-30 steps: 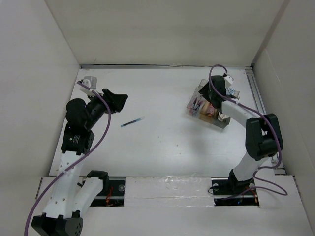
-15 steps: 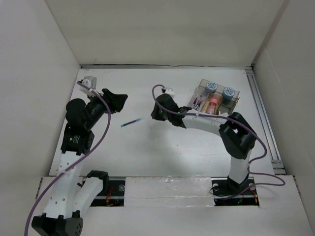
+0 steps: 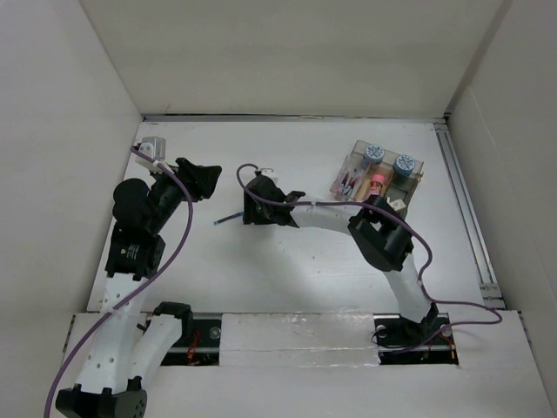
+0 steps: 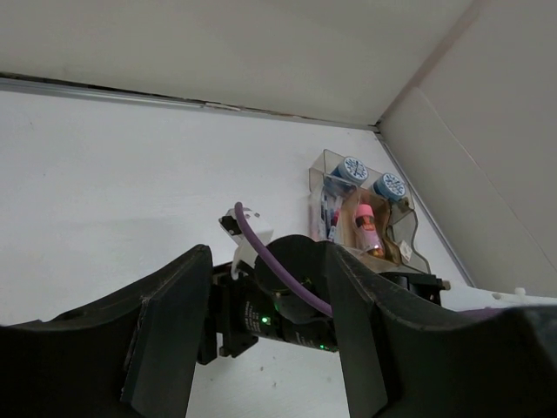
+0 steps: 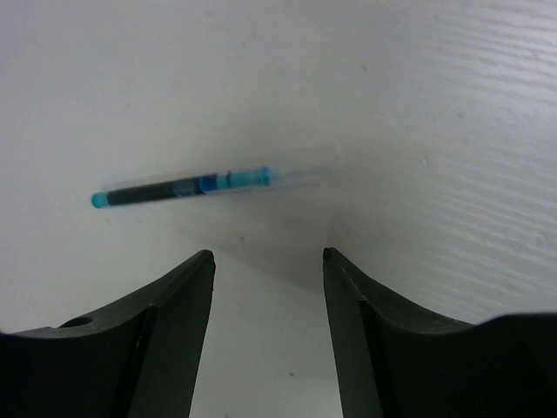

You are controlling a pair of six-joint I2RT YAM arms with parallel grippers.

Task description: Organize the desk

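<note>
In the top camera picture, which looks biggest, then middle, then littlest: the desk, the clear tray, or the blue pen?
1. The desk looks by far the largest.
2. The tray comes next.
3. The pen looks smallest, a thin sliver partly hidden by the right arm.

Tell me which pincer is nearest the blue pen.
The right pincer: open, just short of the pen, while the left pincer stands farther off.

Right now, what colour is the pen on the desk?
The pen is teal-blue, clear-ended; right wrist view.
</note>
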